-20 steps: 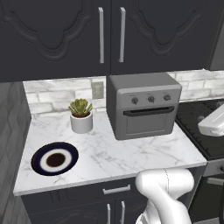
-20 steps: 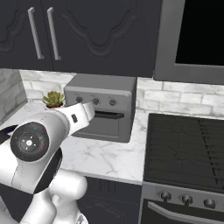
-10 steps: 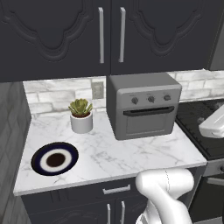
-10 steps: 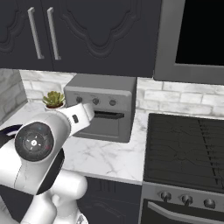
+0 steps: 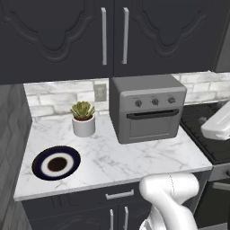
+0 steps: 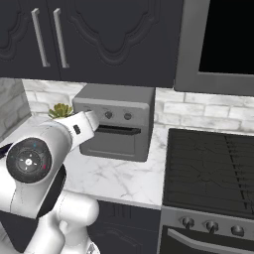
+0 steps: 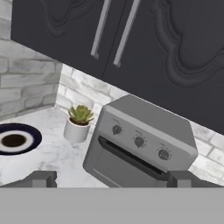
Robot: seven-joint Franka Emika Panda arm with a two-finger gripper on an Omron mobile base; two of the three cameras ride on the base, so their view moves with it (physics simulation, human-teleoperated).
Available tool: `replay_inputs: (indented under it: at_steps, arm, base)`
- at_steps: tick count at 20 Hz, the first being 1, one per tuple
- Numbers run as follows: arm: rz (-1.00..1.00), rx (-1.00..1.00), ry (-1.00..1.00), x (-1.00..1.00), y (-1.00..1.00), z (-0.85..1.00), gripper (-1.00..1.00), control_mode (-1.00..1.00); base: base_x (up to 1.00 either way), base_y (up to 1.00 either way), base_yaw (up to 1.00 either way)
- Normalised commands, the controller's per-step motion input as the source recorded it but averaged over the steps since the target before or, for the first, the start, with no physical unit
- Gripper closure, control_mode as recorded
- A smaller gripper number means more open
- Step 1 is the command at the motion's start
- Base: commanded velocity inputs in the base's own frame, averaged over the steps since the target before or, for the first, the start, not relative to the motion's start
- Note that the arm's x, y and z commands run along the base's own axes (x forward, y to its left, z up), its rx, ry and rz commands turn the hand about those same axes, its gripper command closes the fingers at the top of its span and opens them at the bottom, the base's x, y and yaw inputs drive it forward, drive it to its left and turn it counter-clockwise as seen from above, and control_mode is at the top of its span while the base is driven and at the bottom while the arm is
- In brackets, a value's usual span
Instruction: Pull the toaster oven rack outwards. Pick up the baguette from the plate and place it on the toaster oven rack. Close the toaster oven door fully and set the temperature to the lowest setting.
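Hovering with fingers (image 7: 43, 178) spread wide and empty, the hand faces the toaster oven (image 7: 144, 144) at 12 o'clock, its door shut, probably lining up on the handle, while the plate (image 7: 15, 138) sits at 9 o'clock on the surface (image 7: 52, 153).

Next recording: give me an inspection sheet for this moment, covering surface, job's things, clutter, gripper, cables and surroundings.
Surface: white marble counter, bare between the things.
Job's things: toaster oven at the back, toaster oven door shut, three knobs above its handle; rack cannot be seen. Plate near the counter's front left corner; no baguette can be made out on it.
Clutter: potted succulent left of the toaster oven, apart from it.
Gripper: gripper open, holding nothing, off the counter and facing the toaster oven.
Cables: nothing seen; a wall outlet sits just left of the toaster oven.
Surroundings: dark upper cabinets, grey brick backsplash, dark stove to the right.
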Motion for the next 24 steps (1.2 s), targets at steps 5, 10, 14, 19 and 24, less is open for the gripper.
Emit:
replay_inputs:
  at_steps: [5,10,14,19,24]
  arm:
    - [0.04,0.0,-0.14,0.1,0.2,-0.18,-1.0,-1.0]
    - [0.07,0.0,-0.08,0.18,0.14,-0.33,-1.0,-1.0]
    - [0.05,0.0,-0.05,0.19,0.11,-0.44,-1.0,-1.0]
    - [0.05,0.0,-0.05,0.22,0.06,-0.47,-1.0,-1.0]
    - [0.01,0.02,-0.08,0.24,0.01,-0.45,-1.0,-1.0]
  base:
    - [0.0,0.0,0.0]
    - [0.0,0.0,0.0]
    - [0.0,0.0,0.0]
    - [0.0,0.0,0.0]
    - [0.0,0.0,0.0]
